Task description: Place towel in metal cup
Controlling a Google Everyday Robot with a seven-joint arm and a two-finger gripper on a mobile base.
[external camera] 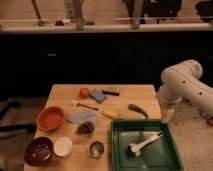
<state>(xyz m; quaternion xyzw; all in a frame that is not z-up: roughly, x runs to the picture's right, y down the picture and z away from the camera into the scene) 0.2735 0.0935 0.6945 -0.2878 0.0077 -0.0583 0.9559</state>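
Observation:
A pale blue-grey towel point(81, 117) lies flat on the wooden table point(130, 97), left of centre. The small metal cup point(96, 148) stands upright near the table's front edge, in front of the towel and a little to its right. My white arm point(186, 85) comes in from the right, beyond the table's right edge. The gripper point(167, 115) hangs down from it, just off the table's right side, far from both towel and cup. Nothing shows in it.
A green tray point(171, 152) with a white brush point(145, 143) fills the front right. An orange bowl point(50, 118), dark bowl point(39, 151), white cup point(63, 146), dark berries point(86, 128), tomato point(84, 92), blue sponge point(98, 95), fork point(84, 105), banana point(112, 114) and green pepper point(138, 110) lie about.

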